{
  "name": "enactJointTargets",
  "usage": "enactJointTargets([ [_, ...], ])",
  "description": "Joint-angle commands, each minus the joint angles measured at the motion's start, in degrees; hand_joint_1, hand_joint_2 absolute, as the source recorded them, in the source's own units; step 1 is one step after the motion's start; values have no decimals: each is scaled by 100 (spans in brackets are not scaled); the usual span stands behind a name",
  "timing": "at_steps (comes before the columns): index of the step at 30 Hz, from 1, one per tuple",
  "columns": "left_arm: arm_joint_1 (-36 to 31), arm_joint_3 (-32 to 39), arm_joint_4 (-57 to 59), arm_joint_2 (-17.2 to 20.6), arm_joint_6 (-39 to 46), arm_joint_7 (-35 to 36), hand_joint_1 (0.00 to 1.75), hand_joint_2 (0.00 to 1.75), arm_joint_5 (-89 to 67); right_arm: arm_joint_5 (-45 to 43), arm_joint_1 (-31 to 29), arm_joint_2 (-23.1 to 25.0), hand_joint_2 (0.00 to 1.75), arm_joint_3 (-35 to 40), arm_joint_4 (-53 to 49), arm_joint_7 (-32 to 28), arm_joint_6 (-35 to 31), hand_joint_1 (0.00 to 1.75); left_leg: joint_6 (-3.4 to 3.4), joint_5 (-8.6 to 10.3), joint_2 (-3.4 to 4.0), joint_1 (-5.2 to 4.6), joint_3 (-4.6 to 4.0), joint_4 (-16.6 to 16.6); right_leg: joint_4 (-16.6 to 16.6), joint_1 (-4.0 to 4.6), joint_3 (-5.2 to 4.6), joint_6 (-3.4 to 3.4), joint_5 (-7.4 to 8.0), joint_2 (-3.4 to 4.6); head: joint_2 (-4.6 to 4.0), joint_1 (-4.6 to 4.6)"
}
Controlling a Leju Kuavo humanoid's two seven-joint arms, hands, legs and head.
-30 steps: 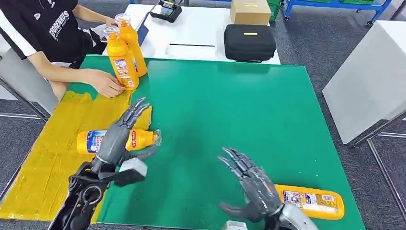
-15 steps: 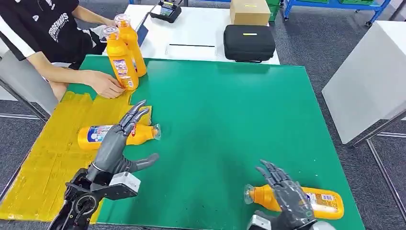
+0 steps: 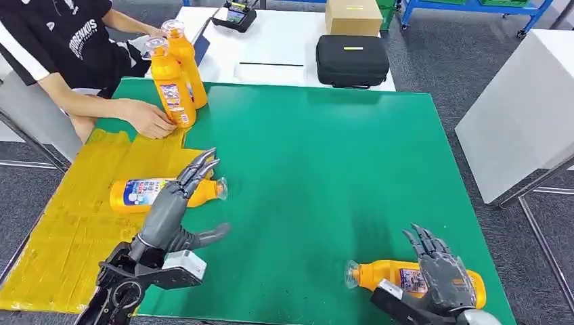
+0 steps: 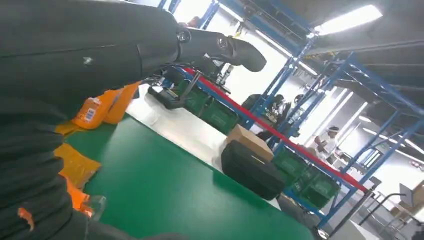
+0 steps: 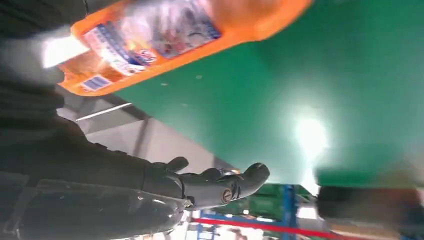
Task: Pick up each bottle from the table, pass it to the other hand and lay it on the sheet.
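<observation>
Right robot hand (image 3: 443, 274): fingers spread, held over the labelled middle of an orange bottle (image 3: 389, 277) lying near the counter's front edge; I can't tell if they touch it.
Left robot hand (image 3: 177, 206): fingers wide, empty, held well above the counter, partly hiding a second bottle (image 3: 135, 193) from the head view.
Second bottle: lying on the yellow sheet (image 3: 61, 237).
Counter (image 3: 325, 169): green.
Far corner: two upright bottles (image 3: 174, 74), a person's hand (image 3: 150, 118) at them.

The flat counter (image 3: 325, 169) is covered in plain green, with a yellow sheet (image 3: 68, 223) along its left. Orange plastic bottles (image 3: 420, 281) carry blue-and-white labels with red marks. A black zipped case (image 3: 352, 59) has a yellow stripe.
</observation>
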Motion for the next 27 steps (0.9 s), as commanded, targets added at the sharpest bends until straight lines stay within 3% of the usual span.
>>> enactJointTargets([
  [1,-258,-231,201,76,-39,41,0,175,10,571,-327,576,175,-792,817,-121,338,0,-14,-10,-5,7,33,-7,-11,9,38,-13,-11,-15,0,0],
  [18,-259,-230,204,82,-39,41,0,175,10,580,-334,600,175,-797,786,-130,342,0,-15,-14,5,5,36,-5,-7,7,38,-14,-12,-7,0,0],
  [27,-196,-252,281,77,3,80,0,175,-43,1289,-191,768,175,-909,964,-241,1251,0,-11,-7,-2,5,23,-7,-9,6,26,-10,-7,-9,0,0],
])
